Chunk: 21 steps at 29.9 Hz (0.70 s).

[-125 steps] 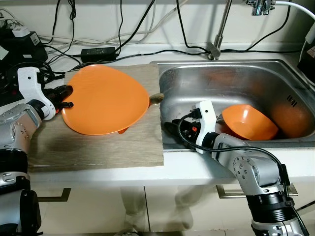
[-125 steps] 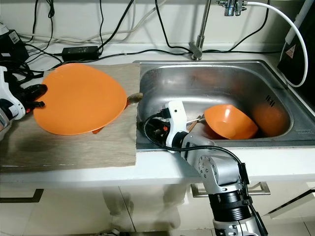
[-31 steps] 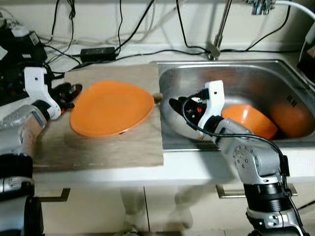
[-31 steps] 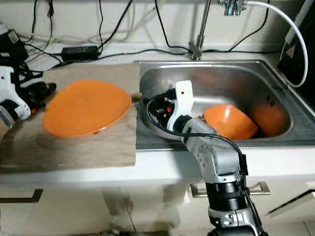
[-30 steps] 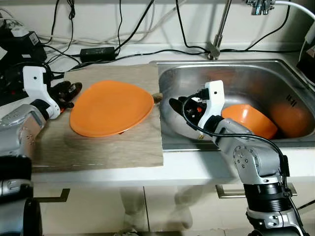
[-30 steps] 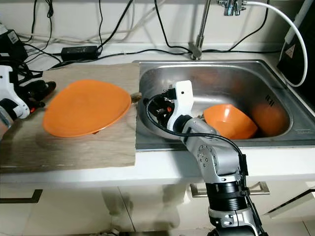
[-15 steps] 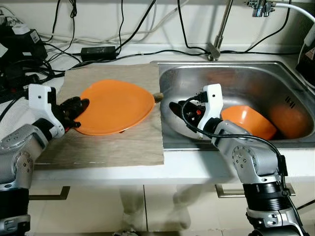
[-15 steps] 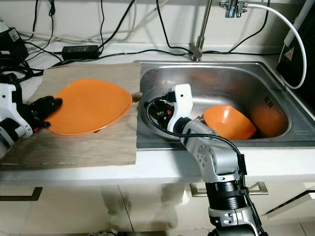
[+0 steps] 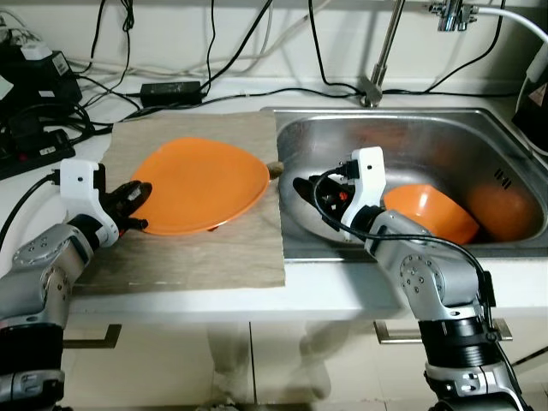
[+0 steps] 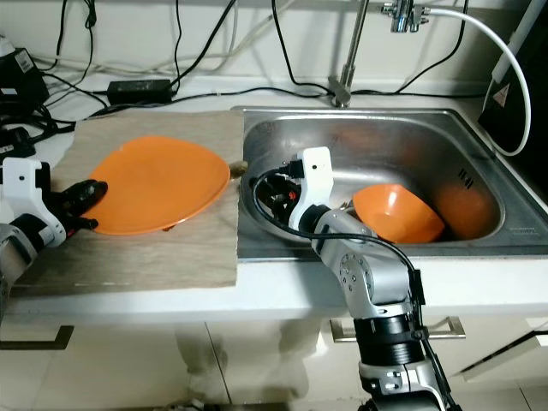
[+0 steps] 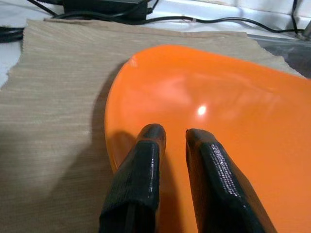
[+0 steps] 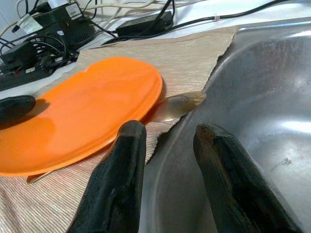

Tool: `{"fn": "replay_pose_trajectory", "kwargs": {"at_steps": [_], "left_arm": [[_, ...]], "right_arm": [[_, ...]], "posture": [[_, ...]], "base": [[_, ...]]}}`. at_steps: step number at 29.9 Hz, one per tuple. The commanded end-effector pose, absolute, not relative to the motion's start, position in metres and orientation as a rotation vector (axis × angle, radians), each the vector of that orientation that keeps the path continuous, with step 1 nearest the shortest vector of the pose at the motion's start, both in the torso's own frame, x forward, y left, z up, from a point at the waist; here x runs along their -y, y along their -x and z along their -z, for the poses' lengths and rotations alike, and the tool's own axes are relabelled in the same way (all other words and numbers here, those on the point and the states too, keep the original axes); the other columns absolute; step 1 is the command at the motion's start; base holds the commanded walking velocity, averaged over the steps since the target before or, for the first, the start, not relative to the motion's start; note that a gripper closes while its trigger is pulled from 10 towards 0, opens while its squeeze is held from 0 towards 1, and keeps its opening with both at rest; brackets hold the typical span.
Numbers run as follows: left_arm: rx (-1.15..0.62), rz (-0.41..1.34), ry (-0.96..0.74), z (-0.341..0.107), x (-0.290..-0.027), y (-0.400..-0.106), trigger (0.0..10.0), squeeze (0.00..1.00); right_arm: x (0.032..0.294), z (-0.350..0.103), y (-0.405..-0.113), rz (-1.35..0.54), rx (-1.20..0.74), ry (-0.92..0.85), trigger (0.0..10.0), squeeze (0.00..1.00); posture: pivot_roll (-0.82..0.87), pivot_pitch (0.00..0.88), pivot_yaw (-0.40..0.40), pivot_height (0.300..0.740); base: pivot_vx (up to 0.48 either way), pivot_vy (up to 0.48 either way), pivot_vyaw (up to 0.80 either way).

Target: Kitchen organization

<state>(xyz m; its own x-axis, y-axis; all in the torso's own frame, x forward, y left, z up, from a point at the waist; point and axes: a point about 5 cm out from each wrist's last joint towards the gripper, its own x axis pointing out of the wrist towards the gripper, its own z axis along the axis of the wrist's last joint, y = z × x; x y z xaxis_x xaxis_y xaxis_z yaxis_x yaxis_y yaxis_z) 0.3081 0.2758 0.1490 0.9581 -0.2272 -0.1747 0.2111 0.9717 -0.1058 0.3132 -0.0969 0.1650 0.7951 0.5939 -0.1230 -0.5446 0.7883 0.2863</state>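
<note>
Cables [image 9: 214, 51] trail along the far wall behind the counter, with a black power brick [image 9: 174, 90] and a black power strip [image 9: 34, 145] off to the far left. I see the flat orange plastic plate [image 9: 205, 184] lying on the beige woven mat [image 9: 197, 248] left of the sink, its right edge covering most of a spoon [image 12: 177, 106] whose bowl pokes out at the mat's torn edge. My left gripper [image 11: 172, 141] sits at the plate's left rim, its black fingers [image 11: 146, 165] nearly together with a thin gap, hovering over the plate's surface; whether they touch it I cannot tell. My right gripper [image 12: 167, 133] hangs over the near-left corner of the stainless steel sink [image 9: 411, 137], fingers spread and holding nothing. A tilted orange plastic bowl [image 9: 428, 214] rests in the sink to the right, partly hidden behind my right arm. Further right, the bowl's orange reflection shows on the sink's steel wall. The chrome tap [image 10: 347, 51] is cut off at the top.
</note>
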Motion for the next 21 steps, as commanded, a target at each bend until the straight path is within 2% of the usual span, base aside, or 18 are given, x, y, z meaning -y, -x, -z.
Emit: {"fn": "replay_pose_trajectory", "kwargs": {"at_steps": [1,13,21], "left_arm": [[-0.235,0.2,0.073,-0.14,-0.281,-0.307,10.0,0.0],[-0.359,0.127,0.115,-0.096,-0.304,-0.285,10.0,0.0],[-0.361,0.132,0.134,-0.089,-0.299,-0.284,10.0,0.0]], "right_arm": [[0.099,-0.168,-0.312,-0.613,-0.198,-0.233,10.0,0.0],[0.102,-0.172,-0.314,-0.62,-0.2,-0.241,10.0,0.0],[0.104,-0.173,-0.315,-0.616,-0.203,-0.241,10.0,0.0]], "posture": [[-0.02,0.003,0.02,0.74],[-0.02,0.007,0.01,0.74],[-0.03,0.01,0.0,0.74]], "base": [[0.0,0.0,0.0],[0.0,0.0,0.0],[0.0,0.0,0.0]]}}
